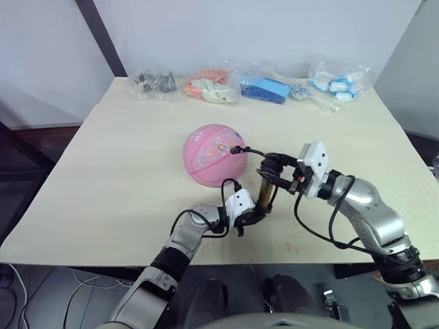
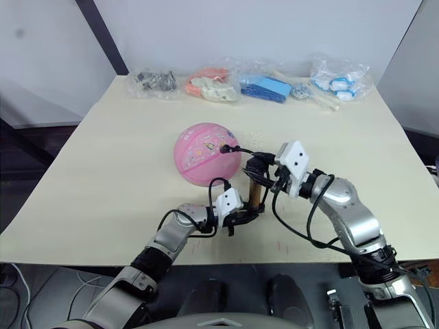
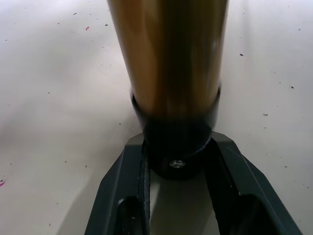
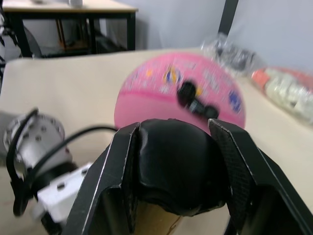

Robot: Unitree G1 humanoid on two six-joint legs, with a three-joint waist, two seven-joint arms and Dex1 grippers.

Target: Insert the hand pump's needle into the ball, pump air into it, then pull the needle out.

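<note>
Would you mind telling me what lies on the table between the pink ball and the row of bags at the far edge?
Nothing: in the left eye view the table is bare between the ball and the bags.

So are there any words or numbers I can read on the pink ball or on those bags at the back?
No text can be read.
The ball: small colourful prints, too small and blurred to tell whether any are letters.
The bagged items along the table's far edge: no label can be made out.
The hand pump: plain gold barrel, no writing.
</note>
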